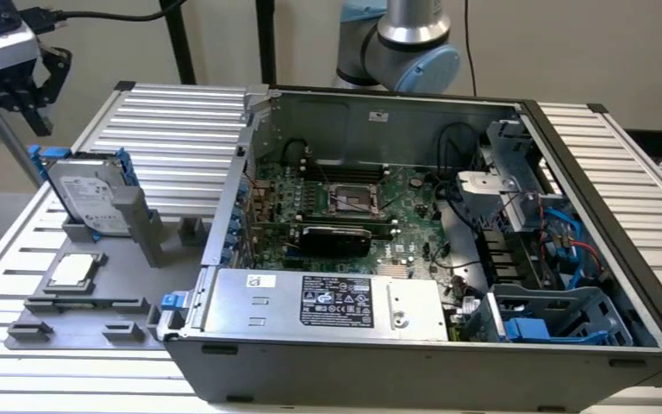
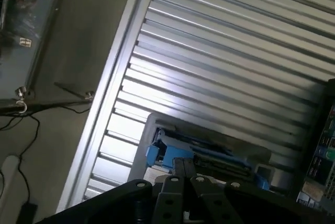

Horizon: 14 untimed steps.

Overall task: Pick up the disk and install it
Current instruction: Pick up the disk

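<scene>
The disk (image 1: 87, 197) is a silver-grey drive with a white label in a blue frame. It stands on edge in a grey holder (image 1: 124, 226) on the slatted table, at the exterior view's left of the open computer case (image 1: 423, 233). My gripper (image 1: 34, 119) hangs above the disk, a little toward the exterior view's left, apart from it. In the wrist view the disk's blue frame (image 2: 201, 149) lies just beyond my gripper (image 2: 183, 169), whose two fingers are pressed together with nothing between them.
A small square silver chip (image 1: 70, 271) lies on the grey fixture plate (image 1: 78, 306) in front of the disk. Inside the case are the motherboard (image 1: 354, 203), a silver power-supply box (image 1: 325, 302) and a blue-grey drive cage (image 1: 561, 315). The arm's base (image 1: 406, 43) stands behind the case.
</scene>
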Each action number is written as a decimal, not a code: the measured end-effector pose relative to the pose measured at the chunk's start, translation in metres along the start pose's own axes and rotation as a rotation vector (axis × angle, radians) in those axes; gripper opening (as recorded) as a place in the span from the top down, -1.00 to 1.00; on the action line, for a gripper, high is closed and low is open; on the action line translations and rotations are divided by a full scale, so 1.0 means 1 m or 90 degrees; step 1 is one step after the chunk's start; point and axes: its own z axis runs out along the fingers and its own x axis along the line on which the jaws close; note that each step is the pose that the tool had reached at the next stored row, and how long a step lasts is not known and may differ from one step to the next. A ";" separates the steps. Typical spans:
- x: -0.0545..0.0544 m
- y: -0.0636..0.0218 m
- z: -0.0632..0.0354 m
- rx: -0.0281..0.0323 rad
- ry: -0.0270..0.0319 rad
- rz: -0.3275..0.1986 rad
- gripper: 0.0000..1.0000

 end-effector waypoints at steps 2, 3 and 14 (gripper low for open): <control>0.000 0.0000 0.0003 -0.0003 0.0011 -0.023 1.00; 0.000 0.0000 0.0004 -0.0005 0.0016 -0.035 1.00; 0.000 -0.0001 0.0020 -0.0024 0.0074 -0.161 1.00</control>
